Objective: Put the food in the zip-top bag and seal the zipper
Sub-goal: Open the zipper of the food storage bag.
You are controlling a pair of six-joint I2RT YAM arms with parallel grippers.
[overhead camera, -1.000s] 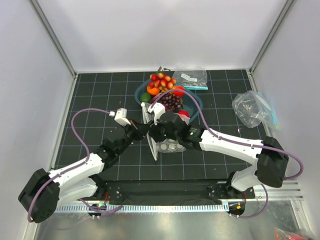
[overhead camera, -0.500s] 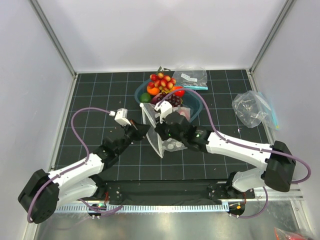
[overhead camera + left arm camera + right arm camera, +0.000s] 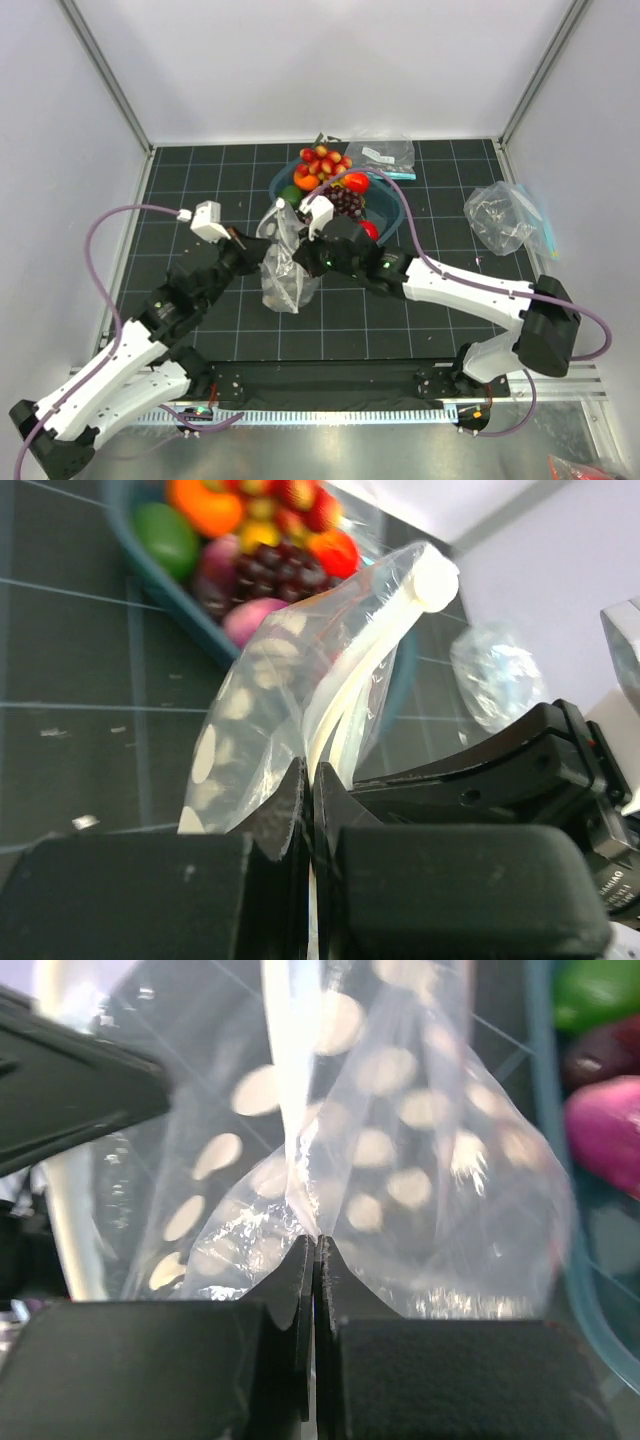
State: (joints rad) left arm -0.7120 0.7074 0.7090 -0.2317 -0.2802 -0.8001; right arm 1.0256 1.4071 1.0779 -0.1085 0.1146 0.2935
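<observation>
The zip-top bag (image 3: 285, 283), clear with white dots, hangs between both grippers in front of the blue tray (image 3: 398, 212). My left gripper (image 3: 260, 257) is shut on the bag's left edge, my right gripper (image 3: 300, 260) on its right side. In the left wrist view the gripper (image 3: 310, 780) pinches the bag (image 3: 280, 680) by the white zipper (image 3: 365, 665). Behind it lie the onion (image 3: 255, 620), grape bunch (image 3: 272, 565) and tomato (image 3: 335, 552). In the right wrist view the gripper (image 3: 315, 1248) pinches the dotted film (image 3: 400, 1150). The tomato (image 3: 356, 182) and grapes (image 3: 346, 203) sit in the tray.
The tray also holds a green fruit (image 3: 290, 194), an orange one (image 3: 306, 181) and small red fruits (image 3: 325, 160). A plain clear bag (image 3: 381, 153) lies behind the tray, another (image 3: 500, 216) at the right. Frame posts and white walls close in the mat.
Both grippers have moved left and towards the tray with the bag. The left arm has swung out to the left. The bag now hangs more upright and spread.
</observation>
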